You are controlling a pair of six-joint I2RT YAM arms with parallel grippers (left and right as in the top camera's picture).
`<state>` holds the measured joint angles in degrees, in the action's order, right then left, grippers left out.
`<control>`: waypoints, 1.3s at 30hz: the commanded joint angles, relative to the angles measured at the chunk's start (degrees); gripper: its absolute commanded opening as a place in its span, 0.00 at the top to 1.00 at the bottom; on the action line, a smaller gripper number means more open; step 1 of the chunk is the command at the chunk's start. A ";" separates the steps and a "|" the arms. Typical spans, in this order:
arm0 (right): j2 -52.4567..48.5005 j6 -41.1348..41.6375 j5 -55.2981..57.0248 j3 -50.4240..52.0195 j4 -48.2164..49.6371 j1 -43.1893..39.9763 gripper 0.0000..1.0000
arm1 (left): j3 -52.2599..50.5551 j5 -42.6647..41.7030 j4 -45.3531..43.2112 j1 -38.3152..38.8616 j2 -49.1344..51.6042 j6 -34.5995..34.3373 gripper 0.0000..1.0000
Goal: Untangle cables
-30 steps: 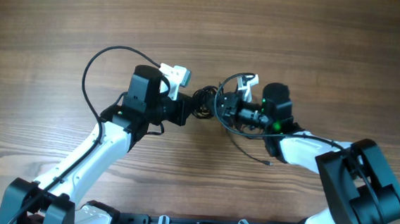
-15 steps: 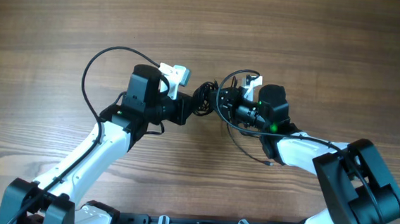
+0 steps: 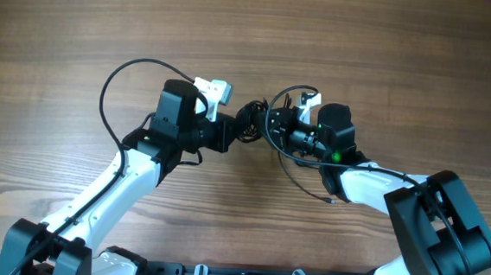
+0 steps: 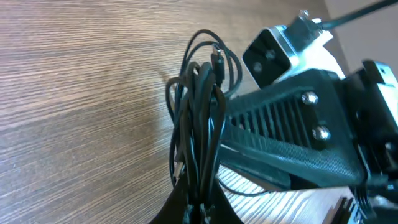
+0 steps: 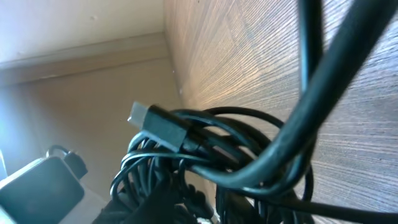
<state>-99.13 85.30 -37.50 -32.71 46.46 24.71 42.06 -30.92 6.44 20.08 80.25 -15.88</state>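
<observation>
Your overhead view is sharp and evenly lit, with soft shadows on the surface (image 3: 79, 39) beside the arms. In your left wrist view, glare whitens the frame's lower centre. In your right wrist view, the cables (image 5: 205, 146) nearest the lens at right blur.

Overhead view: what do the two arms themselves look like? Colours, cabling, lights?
The left arm and right arm match: glossy white links, bulky black joint housings, a small white camera block at each wrist. The left gripper and right gripper are black. A thick black cable arcs off the left arm; green indicator lights glow on the right wrist.
</observation>
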 commanded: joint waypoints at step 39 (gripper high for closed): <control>0.02 -2.67 -8.90 -0.28 10.99 -13.88 0.96 | 0.26 -13.20 5.49 -5.11 -0.61 7.74 0.96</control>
<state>-99.13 82.87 -48.38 -32.60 56.75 10.72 42.37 -42.72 10.28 13.26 80.20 -12.49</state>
